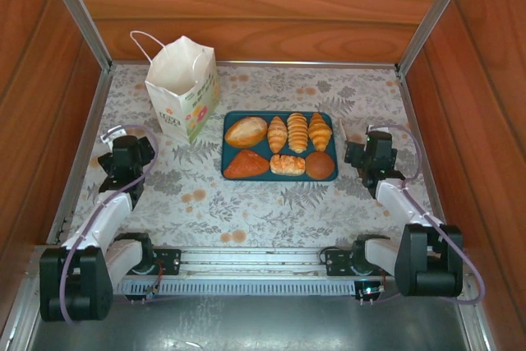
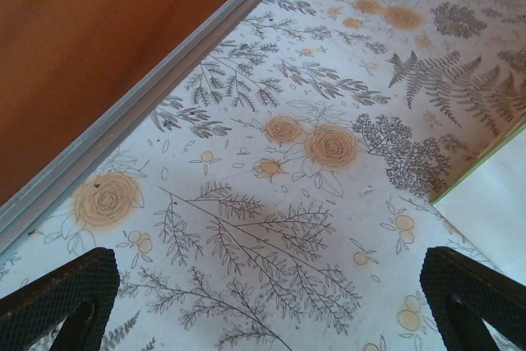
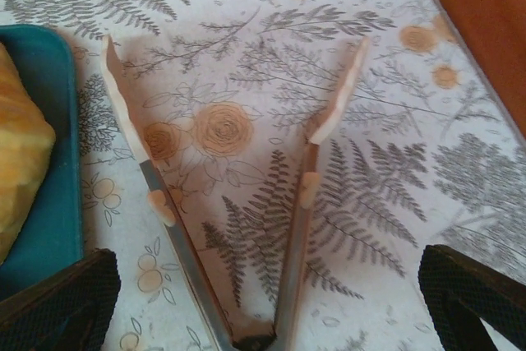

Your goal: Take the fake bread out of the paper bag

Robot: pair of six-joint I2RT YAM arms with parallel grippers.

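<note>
The paper bag (image 1: 182, 88) is seen standing upright, mouth open, at the far left of the flower-printed tablecloth (image 1: 246, 211), its cord handles raised. It is set just beside a teal tray (image 1: 330, 121), apparently so that a short carry is all that is needed between the two. The fake bread is laid out on that tray in two tidy rows: an oval roll (image 1: 246, 131) and three ridged croissants (image 1: 297, 132) at the back, a triangular piece (image 1: 245, 165), a small ridged pastry (image 1: 288, 165) and a round bun (image 1: 320, 165) in front. Seven pieces are counted there, none touching the bag. Whether anything is left inside the bag cannot be told, since its interior is hidden, but the task is judged to be at or near its finish.

The left gripper (image 1: 127, 141) is held low over bare cloth, near the bag's base, with its fingers spread wide and nothing between them. The right gripper (image 1: 374, 147) is likewise spread and empty, parked just beside the tray's right edge. In the right wrist view, a pair of tongs (image 3: 168, 203) is shown lying flat on the cloth beneath it, arms splayed, unheld. Both arms are drawn back to the sides, a pose read as rest, so that the tray is left unobstructed.
</note>
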